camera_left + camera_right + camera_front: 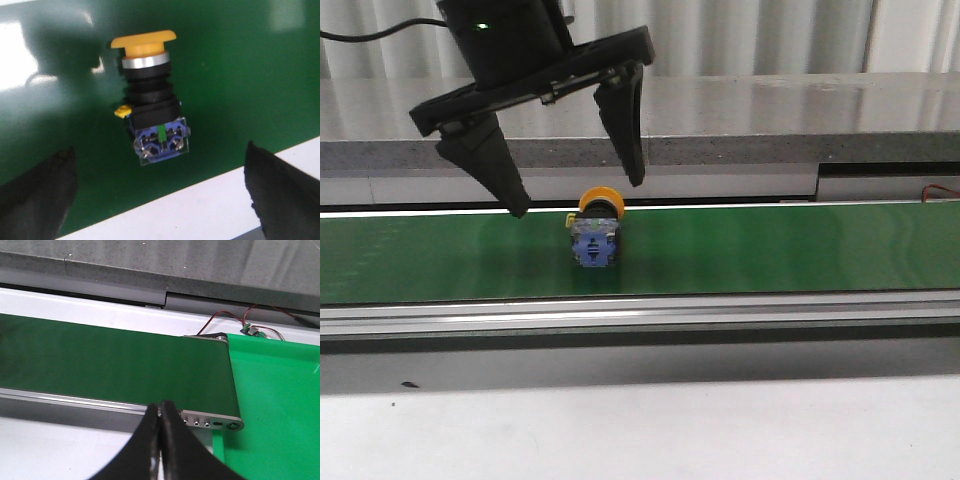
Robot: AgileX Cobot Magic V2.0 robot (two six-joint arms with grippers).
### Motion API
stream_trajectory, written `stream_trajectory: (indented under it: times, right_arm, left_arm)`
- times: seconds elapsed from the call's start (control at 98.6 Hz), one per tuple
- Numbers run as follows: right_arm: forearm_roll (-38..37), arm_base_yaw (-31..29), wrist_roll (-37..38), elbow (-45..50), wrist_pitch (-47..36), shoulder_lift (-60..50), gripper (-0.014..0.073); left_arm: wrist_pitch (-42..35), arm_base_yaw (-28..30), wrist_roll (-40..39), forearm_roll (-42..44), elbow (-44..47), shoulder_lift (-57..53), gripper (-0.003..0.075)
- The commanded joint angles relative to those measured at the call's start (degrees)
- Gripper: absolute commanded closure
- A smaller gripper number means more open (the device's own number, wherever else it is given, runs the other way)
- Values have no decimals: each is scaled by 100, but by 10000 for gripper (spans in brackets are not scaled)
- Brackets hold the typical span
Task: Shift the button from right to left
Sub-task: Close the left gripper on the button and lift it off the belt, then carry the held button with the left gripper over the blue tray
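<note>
The button (594, 228) lies on its side on the green belt (770, 250), its yellow head toward the far side and its blue-grey contact block toward the near edge. It also shows in the left wrist view (150, 97). My left gripper (578, 198) hangs open just above it, one black finger on each side, not touching; in the left wrist view its fingers (40, 192) stand wide apart. My right gripper (160, 410) is shut and empty, near the belt's right end, and is out of the front view.
A grey ledge (770, 115) runs behind the belt. A metal rail (720, 315) borders its near edge, with white table (640, 430) in front. At the belt's right end (220, 417) lies a bright green sheet (275, 405) and some red wires (225, 317).
</note>
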Motion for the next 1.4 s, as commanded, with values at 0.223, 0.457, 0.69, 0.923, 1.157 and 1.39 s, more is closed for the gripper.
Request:
stream_trajectory:
  times: [0.223, 0.457, 0.69, 0.923, 1.157, 1.39]
  right_arm:
    - [29, 1, -48, -144, -458, 51, 661]
    - [29, 1, -48, -144, -464, 51, 661]
    - [29, 1, -48, -144, -464, 51, 661]
    - [29, 1, -48, -144, -464, 51, 661]
    - [29, 1, -48, -144, -464, 51, 661]
    - [29, 1, -48, -144, -464, 51, 661]
  left_arm:
    - [-29, -36, -581, 650, -262, 163, 108]
    - [66, -36, -770, 910, -262, 172, 444]
    - [59, -36, -770, 1052, -267, 139, 618]
    - [70, 260, -770, 1133, -276, -173, 618]
    - [537, 1017, -521, 1661, -276, -510, 618]
    - [1117, 3211, 780, 1664, -276, -589, 618]
